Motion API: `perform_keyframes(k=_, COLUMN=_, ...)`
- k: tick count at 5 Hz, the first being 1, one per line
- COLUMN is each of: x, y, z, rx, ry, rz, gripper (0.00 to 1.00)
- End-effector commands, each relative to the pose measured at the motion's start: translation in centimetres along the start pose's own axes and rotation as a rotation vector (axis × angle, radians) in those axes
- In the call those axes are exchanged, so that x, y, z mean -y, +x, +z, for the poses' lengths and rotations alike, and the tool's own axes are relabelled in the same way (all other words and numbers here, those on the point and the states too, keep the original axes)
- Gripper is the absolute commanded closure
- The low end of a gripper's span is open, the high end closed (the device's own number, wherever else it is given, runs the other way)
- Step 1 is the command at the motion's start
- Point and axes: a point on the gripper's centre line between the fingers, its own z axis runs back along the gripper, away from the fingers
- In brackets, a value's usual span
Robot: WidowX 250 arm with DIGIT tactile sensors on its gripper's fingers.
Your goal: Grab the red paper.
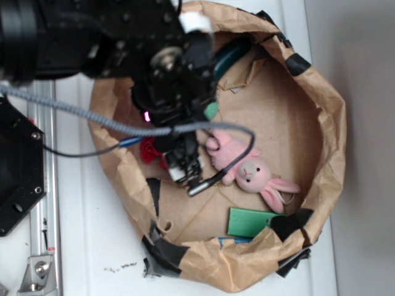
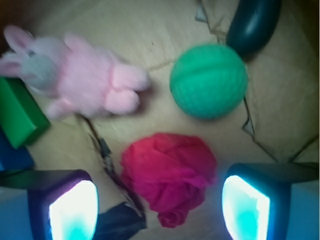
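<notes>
We hover over the red paper [image 2: 169, 176], jaws spread wide to either side of it.

In the wrist view the gripper [image 2: 159, 205] hangs above the crumpled wad, one lit fingertip [image 2: 72, 210] to its left and the other to its right in the picture, neither touching it. The wad lies on the brown cardboard floor of the paper-walled bin [image 1: 327, 142], just below the green ball [image 2: 208, 81] and near the pink plush bunny [image 2: 85, 75]; from the exterior view only a red sliver [image 1: 148, 150] shows under the arm. We judge it very light, soft and springy: the folds will crush under the pads rather than slip, and nothing in it can break. We would close across its broad middle, low enough to catch the bulk and not a loose outer fold, which could tear or pull free.
</notes>
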Motion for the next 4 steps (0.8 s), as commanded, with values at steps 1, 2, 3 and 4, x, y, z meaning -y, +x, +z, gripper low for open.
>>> perform_keyframes(k=1, x=0.9, y=-0.5, z=-4.5, rx=0.044, ry=0.176, rz=-0.13, gripper=0.68)
perform_keyframes(k=2, x=1.6, y=1.1, z=-6.0, rx=0.089, ry=0.231, rz=-0.132, gripper=1.0)
perform_keyframes(k=3, x=2.8, y=2.7, z=-4.6, rx=0.122, ry=0.203, rz=-0.121, gripper=1.0)
perform_keyframes(k=4, x=5.0, y=3.5, z=0.4, rx=0.179, ry=0.09, rz=-0.119, gripper=1.0)
